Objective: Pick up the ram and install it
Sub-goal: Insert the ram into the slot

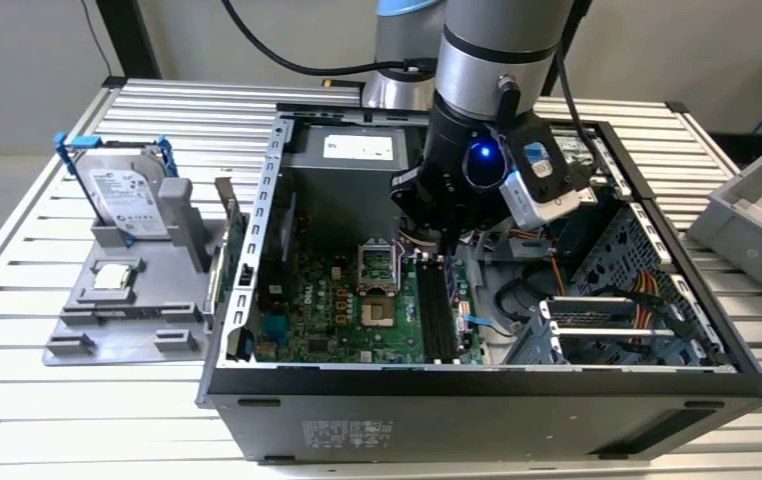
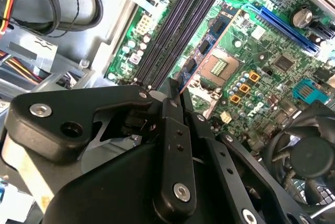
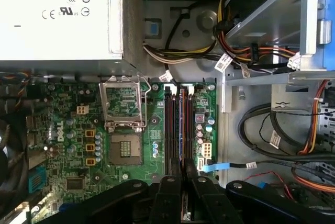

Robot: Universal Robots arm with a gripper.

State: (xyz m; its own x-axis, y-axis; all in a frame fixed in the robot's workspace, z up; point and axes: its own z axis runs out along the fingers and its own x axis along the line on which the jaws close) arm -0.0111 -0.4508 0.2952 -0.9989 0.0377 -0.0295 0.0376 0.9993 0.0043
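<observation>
My gripper (image 1: 445, 238) is inside the open computer case (image 1: 488, 385), low over the green motherboard (image 1: 341, 310). It is shut on the ram (image 2: 204, 48), a thin stick seen edge-on that runs out from between the black fingers (image 2: 172, 101). In the first wrist view the ram (image 3: 182, 130) lies in line with the long black memory slots (image 3: 170, 124), right above them; whether it touches them I cannot tell. The slots (image 2: 172, 30) lie beside the open CPU socket (image 2: 219, 67).
On a grey fixture (image 1: 114, 320) at the exterior view's left stand a silver hard drive in a blue frame (image 1: 128, 190) and a small square chip (image 1: 114, 277). The power supply (image 3: 57, 14), cable bundles (image 3: 282, 140) and drive cage (image 1: 621, 320) crowd the case. A grey bin (image 1: 755, 215) sits at the right.
</observation>
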